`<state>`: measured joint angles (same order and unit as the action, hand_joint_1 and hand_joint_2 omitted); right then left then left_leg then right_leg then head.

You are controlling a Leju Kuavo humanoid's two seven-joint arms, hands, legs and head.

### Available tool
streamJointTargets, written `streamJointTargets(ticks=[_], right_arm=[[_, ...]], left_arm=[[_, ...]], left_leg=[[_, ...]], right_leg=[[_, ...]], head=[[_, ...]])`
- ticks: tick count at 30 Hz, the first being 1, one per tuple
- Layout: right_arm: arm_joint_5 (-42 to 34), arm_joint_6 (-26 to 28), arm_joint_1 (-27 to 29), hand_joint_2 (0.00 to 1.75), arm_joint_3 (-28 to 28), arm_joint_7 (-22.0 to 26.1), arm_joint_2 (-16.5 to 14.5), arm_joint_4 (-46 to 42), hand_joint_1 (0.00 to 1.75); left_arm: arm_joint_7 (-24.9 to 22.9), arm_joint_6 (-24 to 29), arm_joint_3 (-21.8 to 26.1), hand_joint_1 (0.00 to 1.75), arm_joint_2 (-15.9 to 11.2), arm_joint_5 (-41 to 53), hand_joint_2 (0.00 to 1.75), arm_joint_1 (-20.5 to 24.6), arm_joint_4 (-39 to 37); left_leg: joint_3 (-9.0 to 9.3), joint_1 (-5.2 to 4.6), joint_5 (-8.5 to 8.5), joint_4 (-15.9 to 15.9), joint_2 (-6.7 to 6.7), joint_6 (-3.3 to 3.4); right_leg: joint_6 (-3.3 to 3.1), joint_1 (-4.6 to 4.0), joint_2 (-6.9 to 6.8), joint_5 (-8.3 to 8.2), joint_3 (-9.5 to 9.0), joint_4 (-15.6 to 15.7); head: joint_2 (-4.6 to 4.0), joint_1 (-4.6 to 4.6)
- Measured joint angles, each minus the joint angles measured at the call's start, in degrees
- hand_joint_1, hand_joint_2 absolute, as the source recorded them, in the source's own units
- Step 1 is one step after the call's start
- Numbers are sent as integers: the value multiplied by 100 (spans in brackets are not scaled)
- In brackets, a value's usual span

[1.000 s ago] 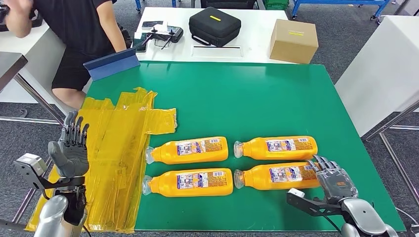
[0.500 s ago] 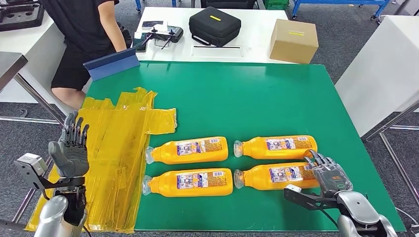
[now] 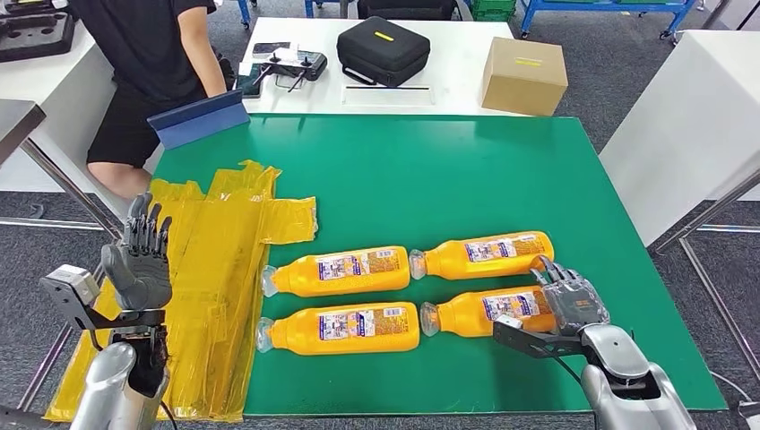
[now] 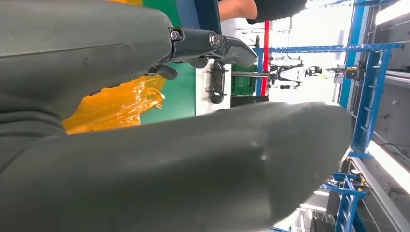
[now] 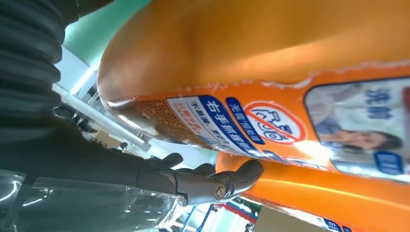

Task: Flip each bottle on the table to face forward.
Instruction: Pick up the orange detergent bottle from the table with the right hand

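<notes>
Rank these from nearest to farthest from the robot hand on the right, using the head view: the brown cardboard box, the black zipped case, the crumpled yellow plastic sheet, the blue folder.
Measured from the right robot hand:
1. Crumpled yellow plastic sheet, across the green mat to the left.
2. Brown cardboard box, straight beyond the hand on the white table.
3. Black zipped case, far side, centre.
4. Blue folder, far left corner.

Four bottles (image 3: 408, 292) in 2x2 block on table (image 3: 466, 170), plastic sheet (image 3: 215, 269) left.
</notes>
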<state>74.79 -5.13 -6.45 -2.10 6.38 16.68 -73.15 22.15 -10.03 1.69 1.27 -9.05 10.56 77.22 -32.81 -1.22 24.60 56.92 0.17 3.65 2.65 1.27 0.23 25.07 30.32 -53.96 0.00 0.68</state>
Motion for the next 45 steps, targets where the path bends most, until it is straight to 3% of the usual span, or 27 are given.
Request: streamJointTargets(ticks=[12, 25, 39, 40, 43, 44, 45], right_arm=[[-9, -70, -267, 175, -147, 75, -34, 436, 0], [-125, -544, -59, 175, -318, -199, 57, 255, 0], [-136, -685, 52, 175, -348, -280, 19, 42, 0], [-142, -690, 54, 175, -348, -278, 16, 36, 24], [-169, -722, 84, 175, -349, -263, 18, 15, 151], [-184, -735, 111, 175, -349, -252, 23, 6, 171], [-203, -744, 137, 175, -349, -243, 32, -3, 175]], left_arm=[[54, 9, -1, 0, 62, 35, 0, 111, -209], [60, -26, -1, 0, 179, 156, 0, 222, -324], [42, -26, -1, 0, 273, 237, 0, 318, -442], [42, -27, -1, 0, 277, 239, 0, 319, -445], [43, -40, -1, 0, 284, 240, 0, 326, -455], [43, -52, 0, 0, 284, 240, 0, 331, -457], [43, -64, 1, 0, 284, 240, 0, 338, -458]], left_leg=[[32, 4, -14, -2, 53, -3], [40, 16, -17, -2, 52, -1], [38, 28, -11, -2, 41, -9], [38, 28, -10, -2, 41, -10], [37, 31, -9, -2, 41, -12], [37, 33, -8, -2, 42, -13], [37, 34, -5, -2, 43, -16]], right_leg=[[-10, -1, 53, -27, 36, 7], [-14, -2, 53, -38, 38, 16], [-18, -3, 49, -33, 38, 17], [-18, -4, 49, -32, 39, 17], [-18, -7, 50, -32, 39, 17], [-19, -9, 50, -32, 38, 18], [-19, -12, 51, -32, 38, 18]], head=[[0, 1], [0, 2], [0, 2], [0, 2], [0, 2], [0, 2], [0, 3]])
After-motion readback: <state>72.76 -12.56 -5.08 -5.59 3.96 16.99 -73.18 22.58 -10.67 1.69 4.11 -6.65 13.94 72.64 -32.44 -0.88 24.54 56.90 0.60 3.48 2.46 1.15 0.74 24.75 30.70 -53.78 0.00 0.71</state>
